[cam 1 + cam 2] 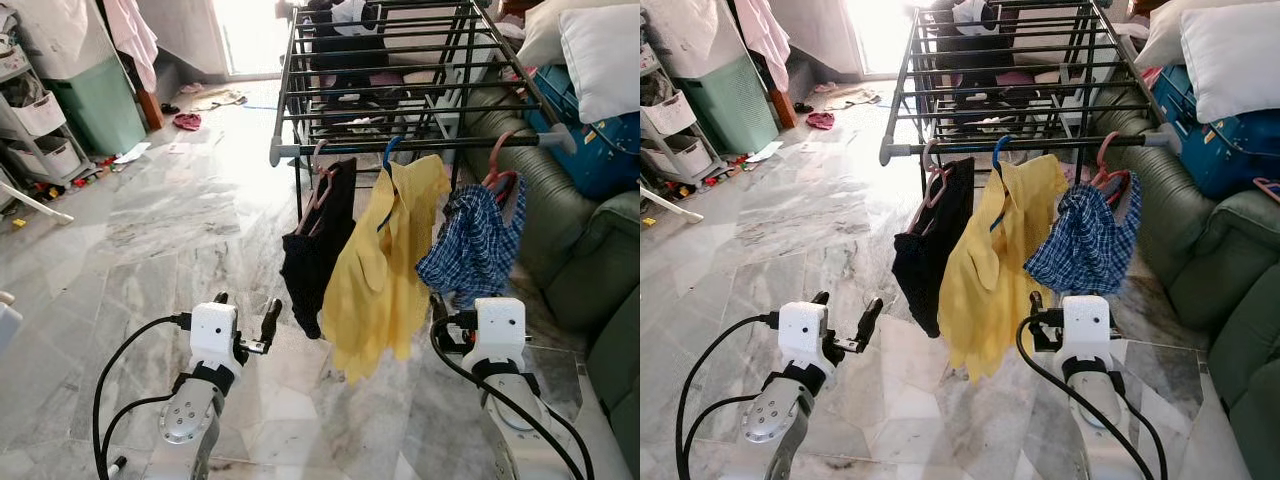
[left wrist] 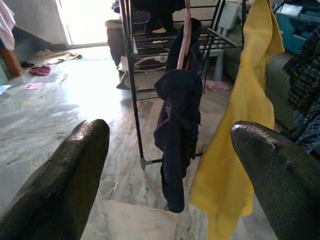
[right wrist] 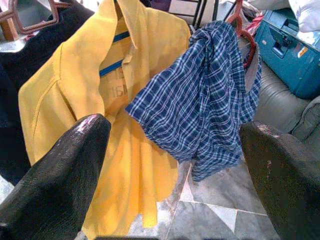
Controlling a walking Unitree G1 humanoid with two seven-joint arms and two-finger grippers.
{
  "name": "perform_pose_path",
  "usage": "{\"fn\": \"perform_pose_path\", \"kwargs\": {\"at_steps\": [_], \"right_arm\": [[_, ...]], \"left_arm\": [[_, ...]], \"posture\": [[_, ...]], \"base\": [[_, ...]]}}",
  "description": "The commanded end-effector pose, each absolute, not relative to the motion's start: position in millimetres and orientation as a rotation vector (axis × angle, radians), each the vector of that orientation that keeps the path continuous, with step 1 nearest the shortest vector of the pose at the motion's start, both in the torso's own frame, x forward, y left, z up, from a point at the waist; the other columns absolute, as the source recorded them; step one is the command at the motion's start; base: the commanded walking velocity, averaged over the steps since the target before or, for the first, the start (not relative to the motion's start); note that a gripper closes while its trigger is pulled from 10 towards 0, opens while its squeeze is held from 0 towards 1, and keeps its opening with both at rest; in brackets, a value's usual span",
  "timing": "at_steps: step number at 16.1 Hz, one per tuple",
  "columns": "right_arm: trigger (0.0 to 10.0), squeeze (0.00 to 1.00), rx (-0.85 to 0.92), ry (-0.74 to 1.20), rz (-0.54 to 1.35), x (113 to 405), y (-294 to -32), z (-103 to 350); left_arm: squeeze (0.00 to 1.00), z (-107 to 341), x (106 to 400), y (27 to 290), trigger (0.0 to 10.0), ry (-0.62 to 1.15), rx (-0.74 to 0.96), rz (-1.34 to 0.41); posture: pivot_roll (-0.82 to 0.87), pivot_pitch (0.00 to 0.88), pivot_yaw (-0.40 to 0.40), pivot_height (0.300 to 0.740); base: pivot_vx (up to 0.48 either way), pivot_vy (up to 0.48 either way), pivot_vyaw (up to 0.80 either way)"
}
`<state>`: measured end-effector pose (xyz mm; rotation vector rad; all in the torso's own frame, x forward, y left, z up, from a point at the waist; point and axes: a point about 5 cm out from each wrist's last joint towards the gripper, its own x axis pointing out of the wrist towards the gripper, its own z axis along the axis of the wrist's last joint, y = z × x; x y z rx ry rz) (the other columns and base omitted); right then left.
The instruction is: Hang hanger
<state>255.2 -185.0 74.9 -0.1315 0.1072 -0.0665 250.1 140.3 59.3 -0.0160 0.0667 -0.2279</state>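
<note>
Three garments hang side by side from the front rail of a dark metal drying rack (image 1: pixel 400 148). They are a black garment (image 1: pixel 318 245) on a pink hanger (image 1: pixel 322 180), a yellow shirt (image 1: pixel 385 270) on a blue hanger (image 1: pixel 389 152), and a blue plaid shirt (image 1: pixel 475 245) on a red hanger (image 1: pixel 497 165). My left gripper (image 1: pixel 246 303) is open and empty, low and to the left of the black garment (image 2: pixel 177 125). My right gripper (image 3: pixel 175 129) is open and empty, just below the plaid shirt (image 3: pixel 205 105) and beside the yellow shirt (image 3: pixel 90 100).
A green sofa (image 1: pixel 590 270) with white pillows (image 1: pixel 600 50) and a blue case (image 1: pixel 590 150) stands close on the right. A green bin (image 1: pixel 100 105) and white shelves (image 1: pixel 40 130) line the left wall. Clothes (image 1: pixel 187 120) lie on the marble floor (image 1: pixel 150 230) further back.
</note>
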Motion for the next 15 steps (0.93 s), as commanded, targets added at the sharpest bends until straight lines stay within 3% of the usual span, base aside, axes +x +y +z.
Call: {"fn": "perform_pose_path", "kwargs": {"at_steps": [1,3,8,15], "right_arm": [[10.0,0.0,-0.128,0.111,-0.074,256.1,-185.5,75.3],[10.0,0.0,-0.131,0.111,-0.077,256.2,-186.2,75.1],[10.0,0.0,-0.132,0.112,-0.071,257.4,-186.5,75.0],[10.0,0.0,-0.145,0.112,-0.077,255.3,-188.6,75.1]], "left_arm": [[0.0,58.5,250.2,140.7,10.0,0.069,-0.013,-0.24],[0.0,58.2,249.9,139.4,10.0,0.069,-0.026,-0.254],[0.0,57.7,248.7,137.7,10.0,0.07,-0.034,-0.262],[0.0,55.6,246.5,136.6,10.0,0.077,-0.027,-0.26]], "posture": [[-0.13,0.0,0.056,0.74],[-0.13,0.0,0.053,0.74],[-0.13,0.0,0.049,0.74],[-0.13,0.0,0.047,0.74]], "base": [[0.277,0.0,0.0],[0.339,0.0,0.0],[0.39,0.0,-0.59],[0.38,0.0,0.0]]}}
